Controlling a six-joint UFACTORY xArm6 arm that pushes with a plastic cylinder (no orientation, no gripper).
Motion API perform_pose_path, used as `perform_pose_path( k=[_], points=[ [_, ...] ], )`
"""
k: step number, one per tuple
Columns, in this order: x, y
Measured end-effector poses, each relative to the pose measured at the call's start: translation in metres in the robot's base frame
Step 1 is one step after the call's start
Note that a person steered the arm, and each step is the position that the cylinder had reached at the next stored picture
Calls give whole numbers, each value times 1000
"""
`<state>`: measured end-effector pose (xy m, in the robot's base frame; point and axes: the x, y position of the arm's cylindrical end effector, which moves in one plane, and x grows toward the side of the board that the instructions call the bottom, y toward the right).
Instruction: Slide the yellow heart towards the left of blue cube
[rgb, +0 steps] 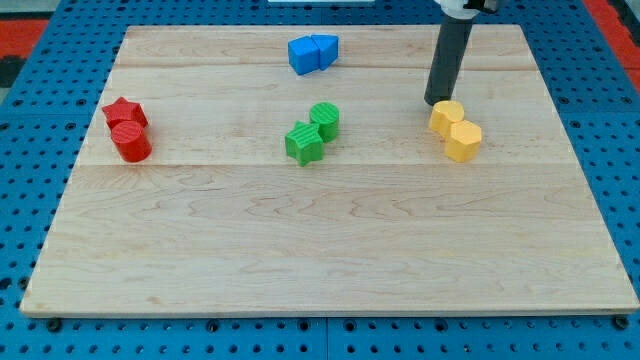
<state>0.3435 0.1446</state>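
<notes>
Two yellow blocks touch each other at the view's right. The upper one (447, 117) looks like the yellow heart and the lower one (463, 141) looks hexagonal, though the shapes are hard to tell. The blue cube (303, 56) sits at the view's top centre, with a second, wedge-like blue block (326, 47) touching its right side. My tip (436, 102) rests on the board at the upper left edge of the upper yellow block, touching it or nearly so. The blue cube lies far to the tip's left and slightly higher in the view.
A green star-like block (304, 142) and a green cylinder (325, 118) touch each other at the board's middle. A red star (124, 112) and a red cylinder (131, 141) sit together at the left. The wooden board (320, 250) is ringed by blue pegboard.
</notes>
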Motion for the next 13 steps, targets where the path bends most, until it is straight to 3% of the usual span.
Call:
perform_pose_path(
  k=[2, 3, 4, 5, 7, 8, 13],
  points=[
    [1, 16],
    [8, 74],
    [47, 122],
    [52, 141],
    [20, 24],
    [42, 41],
    [51, 37]
  ],
)
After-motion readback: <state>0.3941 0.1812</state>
